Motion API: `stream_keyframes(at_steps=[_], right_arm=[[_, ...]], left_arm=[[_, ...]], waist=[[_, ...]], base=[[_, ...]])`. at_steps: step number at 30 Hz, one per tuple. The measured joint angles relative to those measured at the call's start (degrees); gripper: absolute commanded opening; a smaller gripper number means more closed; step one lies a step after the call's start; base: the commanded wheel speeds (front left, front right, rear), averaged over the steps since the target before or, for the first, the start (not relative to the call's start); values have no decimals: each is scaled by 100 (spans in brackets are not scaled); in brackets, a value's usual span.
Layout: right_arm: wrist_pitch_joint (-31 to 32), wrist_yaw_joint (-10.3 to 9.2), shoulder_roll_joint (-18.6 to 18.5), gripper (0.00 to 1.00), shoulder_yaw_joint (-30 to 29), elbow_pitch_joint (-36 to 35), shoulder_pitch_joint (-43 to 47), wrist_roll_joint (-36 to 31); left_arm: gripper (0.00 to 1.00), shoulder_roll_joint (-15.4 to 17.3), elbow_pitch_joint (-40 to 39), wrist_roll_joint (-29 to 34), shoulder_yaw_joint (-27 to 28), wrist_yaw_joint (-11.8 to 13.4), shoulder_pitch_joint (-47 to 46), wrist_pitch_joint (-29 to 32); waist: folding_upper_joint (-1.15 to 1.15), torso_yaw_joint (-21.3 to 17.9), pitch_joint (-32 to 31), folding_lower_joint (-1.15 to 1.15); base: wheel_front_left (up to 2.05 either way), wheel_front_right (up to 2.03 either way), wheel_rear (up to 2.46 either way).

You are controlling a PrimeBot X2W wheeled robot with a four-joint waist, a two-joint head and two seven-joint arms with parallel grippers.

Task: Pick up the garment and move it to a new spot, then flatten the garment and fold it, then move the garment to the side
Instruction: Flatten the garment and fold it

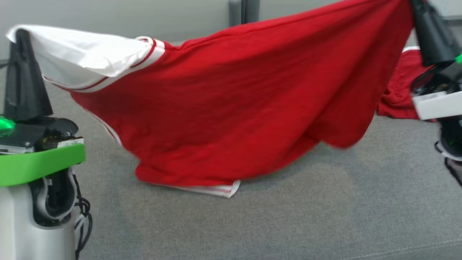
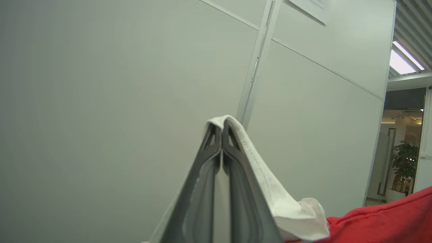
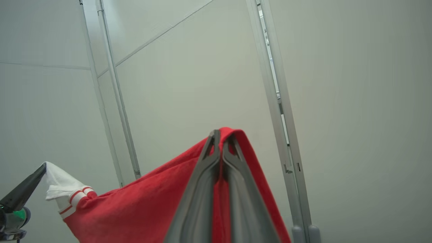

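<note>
The garment [image 1: 231, 108], soft red knit with a white sleeve and striped trim, hung sagging in mid-air, its hem resting crumpled on the grey woven surface [image 1: 288, 216]. The left claw [image 2: 221, 126] was clamped on the white sleeve, the right claw [image 3: 221, 135] on a red edge. Far right, another red cloth [image 1: 397, 94] lay partly hidden behind the right claw, and the garment's drooping corner was blurred.

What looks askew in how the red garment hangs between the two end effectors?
The garment hangs lopsided: the left end effector pinches its white end, the right end effector a red edge, and its striped hem sags onto the grey surface.
</note>
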Motion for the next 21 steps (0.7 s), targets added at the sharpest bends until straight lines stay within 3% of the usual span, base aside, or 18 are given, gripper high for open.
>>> stream_keyframes(at_steps=[8, 13, 16, 21], right_arm=[[-3, -73, -162, 0, -1102, -766, -75, -119], [-7, -126, -318, 0, -1131, -1276, -81, -98], [-8, -260, -420, 0, -1289, -1581, -79, -21], [417, -421, -499, 0, -1012, -1279, 197, 223]], left_arm=[[0, 461, -1281, 335, 196, -9, -443, -18], [0, 543, -1997, 357, 145, -9, -447, 86], [0, 541, -2432, 305, 81, -8, -460, 245], [0, 521, -2114, 133, -118, 108, -445, 806]], waist=[[0, 5, -616, 0], [0, 7, -919, -1], [0, 1, -981, -1], [0, 24, -899, -1]], base=[[0, 0, 0], [0, 0, 0], [0, 0, 0], [0, 0, 0]])
